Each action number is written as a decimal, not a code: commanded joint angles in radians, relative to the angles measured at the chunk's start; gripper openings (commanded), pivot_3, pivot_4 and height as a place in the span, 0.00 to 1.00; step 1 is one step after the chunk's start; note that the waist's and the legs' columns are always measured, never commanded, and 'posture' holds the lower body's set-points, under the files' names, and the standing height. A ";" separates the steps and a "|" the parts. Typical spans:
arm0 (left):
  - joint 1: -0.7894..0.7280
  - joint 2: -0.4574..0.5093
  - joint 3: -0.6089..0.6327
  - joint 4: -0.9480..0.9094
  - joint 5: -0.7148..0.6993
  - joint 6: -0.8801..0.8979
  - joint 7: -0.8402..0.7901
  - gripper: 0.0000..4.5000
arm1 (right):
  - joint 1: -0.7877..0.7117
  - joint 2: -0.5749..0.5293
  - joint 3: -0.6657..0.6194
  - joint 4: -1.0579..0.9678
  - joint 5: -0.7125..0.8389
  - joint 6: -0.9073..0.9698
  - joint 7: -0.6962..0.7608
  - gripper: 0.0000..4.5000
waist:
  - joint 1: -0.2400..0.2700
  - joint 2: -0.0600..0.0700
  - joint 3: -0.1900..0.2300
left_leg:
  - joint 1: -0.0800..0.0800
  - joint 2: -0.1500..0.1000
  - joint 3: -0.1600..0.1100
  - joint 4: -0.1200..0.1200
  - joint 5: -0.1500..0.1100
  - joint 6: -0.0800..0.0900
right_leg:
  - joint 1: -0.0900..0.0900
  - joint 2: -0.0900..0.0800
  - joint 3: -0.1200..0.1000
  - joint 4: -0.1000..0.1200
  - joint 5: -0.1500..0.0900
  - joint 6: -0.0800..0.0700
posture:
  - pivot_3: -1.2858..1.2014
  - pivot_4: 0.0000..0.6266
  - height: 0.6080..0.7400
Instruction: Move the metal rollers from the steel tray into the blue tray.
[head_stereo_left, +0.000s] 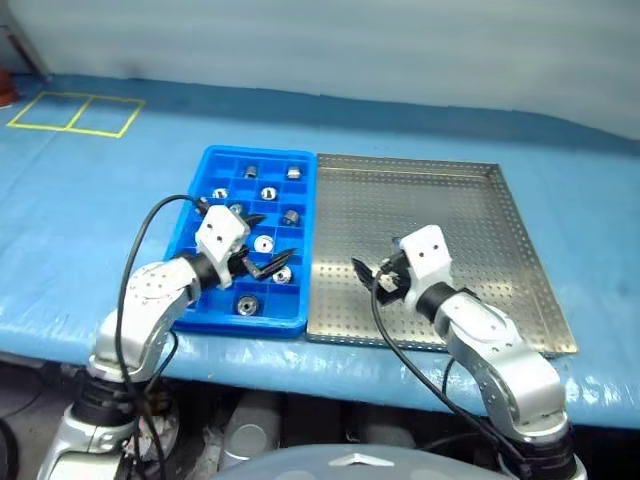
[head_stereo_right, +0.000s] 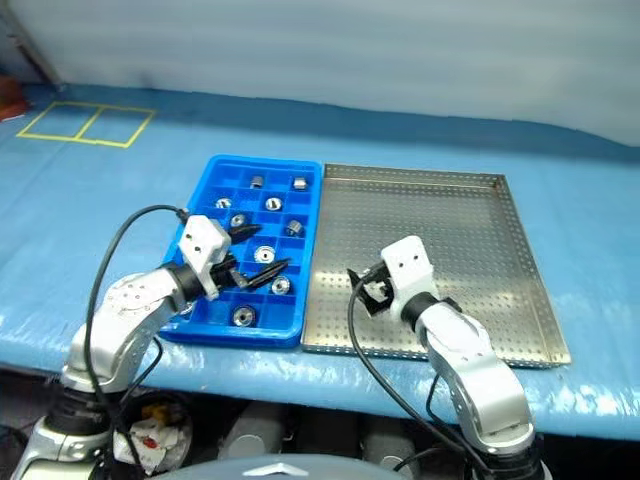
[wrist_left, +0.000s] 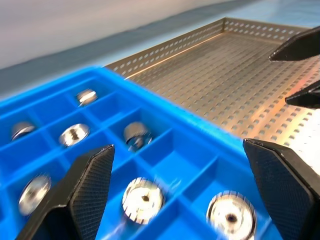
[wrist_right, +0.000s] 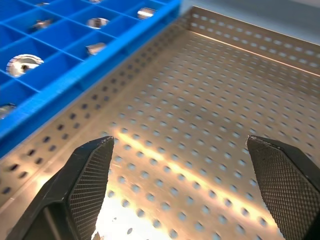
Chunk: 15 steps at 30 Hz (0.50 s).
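Rollers (head_stereo_left: 263, 243) sitting in blue tray (head_stereo_left: 213, 160) compartments, beside steel tray (head_stereo_left: 470, 200) mid-bench. Left end effector (head_stereo_left: 262, 243) spread wide above blue tray; right end effector (head_stereo_left: 371, 272) spread wide over steel tray.

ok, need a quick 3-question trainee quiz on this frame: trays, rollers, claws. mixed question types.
1. True or false: the steel tray holds several metal rollers.
2. Which tray is the left claw over?
A. blue tray
B. steel tray
C. neither
3. Fill in: both claws are ____ and hold nothing.

Key:
1. False. Its visible perforated floor is bare; the rollers sit in the blue tray's compartments.
2. A. The right claw is over the steel tray.
3. Open. Each wrist view shows the fingers spread wide with nothing between them.
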<state>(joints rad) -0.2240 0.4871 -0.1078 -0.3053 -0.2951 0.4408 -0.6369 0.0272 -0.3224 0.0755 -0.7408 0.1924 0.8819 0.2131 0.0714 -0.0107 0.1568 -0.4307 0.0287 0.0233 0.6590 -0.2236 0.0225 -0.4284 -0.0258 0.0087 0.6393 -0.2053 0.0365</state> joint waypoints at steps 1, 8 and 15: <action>-0.047 -0.036 -0.043 0.052 0.061 -0.074 0.014 1.00 | 0.048 0.007 -0.054 -0.094 -0.013 -0.006 -0.035 0.99 | -0.032 0.000 0.000 | 0.001 0.000 0.000 0.000 0.000 0.000 | 0.000 0.000 0.001 0.001 0.000 0.000 | 0.52 0.24 1.00; -0.056 -0.096 -0.053 0.093 0.085 -0.081 0.040 1.00 | 0.109 0.013 -0.090 -0.136 -0.023 -0.005 -0.061 0.99 | -0.088 0.000 0.000 | 0.004 0.001 -0.001 0.002 0.000 0.001 | 0.000 0.002 0.004 0.006 0.000 0.000 | 0.51 0.24 1.00; -0.011 -0.120 -0.021 0.059 0.092 -0.066 0.103 1.00 | 0.090 0.019 -0.065 -0.127 -0.025 -0.011 -0.064 0.99 | -0.082 0.000 0.000 | 0.004 0.001 0.000 0.003 0.001 0.001 | 0.000 0.001 0.006 0.005 0.001 0.001 | 0.53 0.24 1.00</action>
<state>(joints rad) -0.2381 0.3726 -0.1608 -0.1978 -0.2034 0.3836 -0.5489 0.1279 -0.3057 0.0092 -0.8334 0.1675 0.8829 0.1510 -0.0109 -0.0112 0.1567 -0.4268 0.0297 0.0229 0.6619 -0.2229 0.0235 -0.4281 -0.0246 0.0148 0.6447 -0.2043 0.0378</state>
